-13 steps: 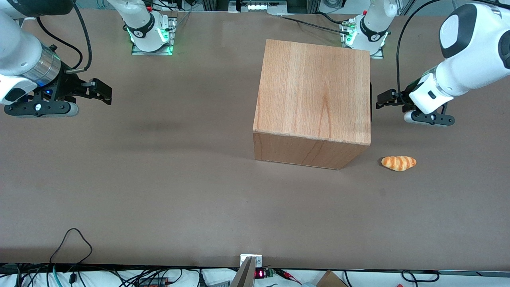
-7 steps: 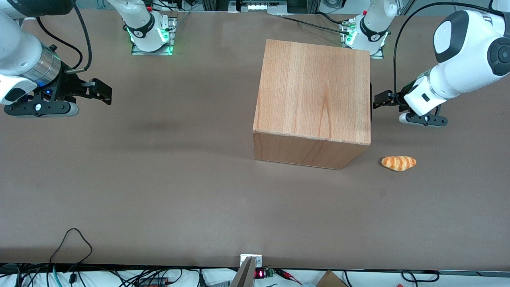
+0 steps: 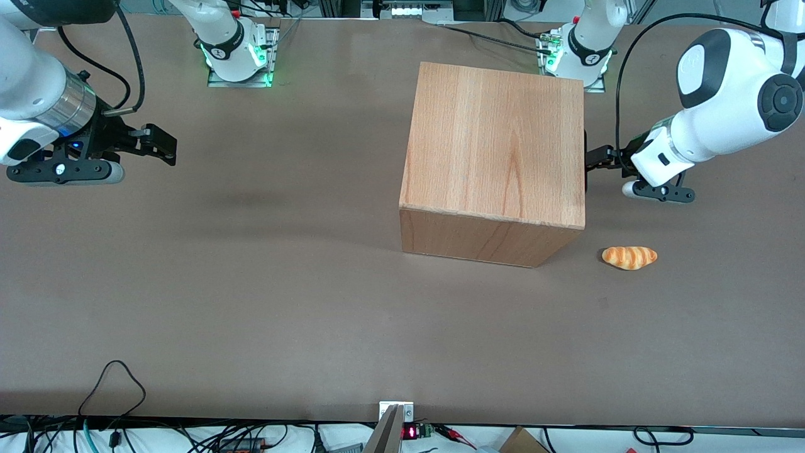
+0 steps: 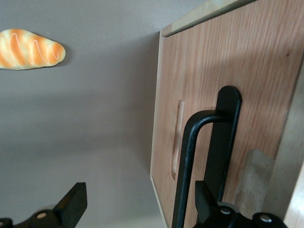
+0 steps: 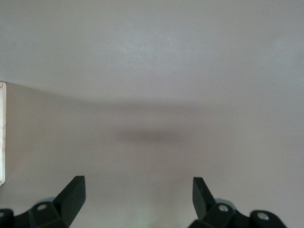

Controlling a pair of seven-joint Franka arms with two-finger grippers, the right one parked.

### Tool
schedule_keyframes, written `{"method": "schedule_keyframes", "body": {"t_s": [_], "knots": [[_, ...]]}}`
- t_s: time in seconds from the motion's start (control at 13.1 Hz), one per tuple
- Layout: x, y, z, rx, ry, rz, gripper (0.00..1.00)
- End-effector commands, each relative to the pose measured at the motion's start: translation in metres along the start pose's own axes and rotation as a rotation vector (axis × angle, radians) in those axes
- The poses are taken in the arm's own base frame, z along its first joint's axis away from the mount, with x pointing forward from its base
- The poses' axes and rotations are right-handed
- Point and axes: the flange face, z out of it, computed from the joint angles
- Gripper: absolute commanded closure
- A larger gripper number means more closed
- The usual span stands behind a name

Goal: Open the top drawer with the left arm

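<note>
**Inspector:** State the gripper's condition and where the drawer is.

**Operator:** From my desk, the gripper (image 3: 594, 158) sits at the cabinet's (image 3: 497, 145) face on the working arm's end, roughly three o'clock of the box top in the front view. In the wrist view its fingers (image 4: 73, 204) stand wide apart and grip nothing. The black handle (image 4: 190, 161) lies between them, close against one finger and well apart from the other. The top drawer (image 4: 223, 71) is shut, its front flush with the cabinet.

**Inspector:** What could go wrong?

**Operator:** I judge three risks. The bar is off-centre in the opening, so closing now could drag it sideways or catch it on a fingertip alone, and it may slip out on the pull. If I advance further, the near finger could strike the front panel. If the pull is not square to the face, the drawer may bind and the whole cabinet slide toward the bread (image 3: 629, 257), lying at about five o'clock of the gripper.

**Inspector:** Noted.
</note>
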Motion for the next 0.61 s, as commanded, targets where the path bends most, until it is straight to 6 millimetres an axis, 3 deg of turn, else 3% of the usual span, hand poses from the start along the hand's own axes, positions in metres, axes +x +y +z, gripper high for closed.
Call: {"method": "schedule_keyframes", "body": {"t_s": [0.0,0.54], "knots": [[0.000,-0.003,0.004,-0.029,0.003,0.017,0.00],[0.005,-0.007,0.018,-0.047,-0.022,0.039,0.00]]}}
